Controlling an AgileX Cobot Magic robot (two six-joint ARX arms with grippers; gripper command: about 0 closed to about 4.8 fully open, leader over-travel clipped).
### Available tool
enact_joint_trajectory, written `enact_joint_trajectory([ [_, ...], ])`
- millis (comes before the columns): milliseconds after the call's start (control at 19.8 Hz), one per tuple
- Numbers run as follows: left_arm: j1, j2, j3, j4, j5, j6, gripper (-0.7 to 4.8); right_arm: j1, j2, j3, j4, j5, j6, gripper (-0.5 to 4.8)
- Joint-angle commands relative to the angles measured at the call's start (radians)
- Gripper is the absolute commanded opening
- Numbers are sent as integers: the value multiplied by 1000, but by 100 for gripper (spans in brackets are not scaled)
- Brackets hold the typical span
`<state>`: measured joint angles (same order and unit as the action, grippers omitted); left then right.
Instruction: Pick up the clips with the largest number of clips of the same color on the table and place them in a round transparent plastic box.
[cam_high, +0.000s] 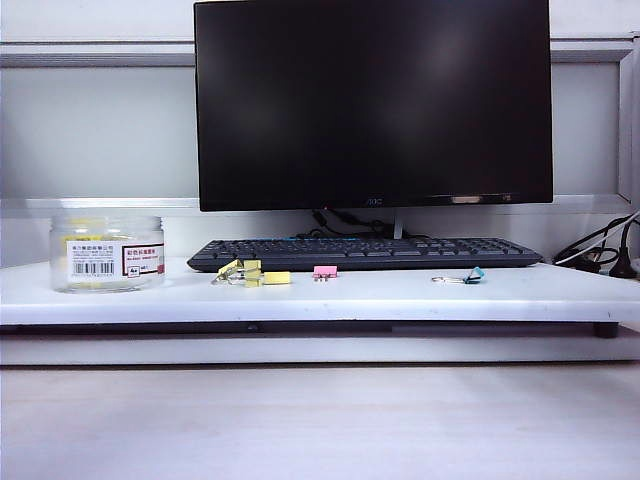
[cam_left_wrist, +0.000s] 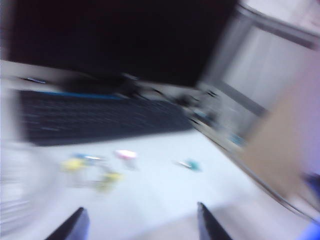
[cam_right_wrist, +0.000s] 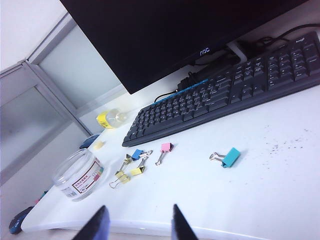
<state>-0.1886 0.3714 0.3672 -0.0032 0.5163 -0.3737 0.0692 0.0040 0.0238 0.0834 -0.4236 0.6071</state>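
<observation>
Both tools are up off the bench (cam_high: 400, 295). The left tool (cam_left_wrist: 140, 227) stands open and the right tool (cam_right_wrist: 136, 222) part open, both, holding nothing. The yellow clips (cam_right_wrist: 127, 170) lie at 3 o'clock from the round box (cam_high: 106, 254).

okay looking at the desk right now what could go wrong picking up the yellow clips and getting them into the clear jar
1. The yellow clips lie bunched against a small blue clip, so a grab might take the wrong colour or several at once.
2. The pink clip lies close by and could be knocked.
3. The left tool is open but its view is blurred by motion, with the jar at its edge; it could bump the jar. The right tool hangs part open above the desk edge.
</observation>
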Motion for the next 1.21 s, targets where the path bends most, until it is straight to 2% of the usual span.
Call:
enact_joint_trajectory([
  [51, -132, 165, 90, -7, -22, 112, 286, 0, -2, 5, -3, -5, -6, 163],
  [152, -225, 321, 156, -37, -110, 219, 287, 0, -2, 5, -25, -5, -6, 163],
  [253, -296, 507, 241, -101, -239, 338, 287, 1, -2, 5, -51, -6, -6, 163],
  [404, -332, 766, 392, -216, -303, 449, 287, 1, -2, 5, -66, -14, -6, 163],
  [606, -332, 1009, 546, -229, -321, 489, 286, 2, -2, 5, -80, -24, -14, 162],
  [758, -332, 1119, 603, -211, -386, 542, 286, 2, -2, 5, -105, -24, -31, 162],
  [1111, -332, 1236, 610, -127, -476, 630, 286, 1, -2, 5, -109, -24, -39, 162],
  [1212, -332, 1247, 610, -90, -474, 651, 286, 0, -2, 5, -109, -24, -39, 162],
])
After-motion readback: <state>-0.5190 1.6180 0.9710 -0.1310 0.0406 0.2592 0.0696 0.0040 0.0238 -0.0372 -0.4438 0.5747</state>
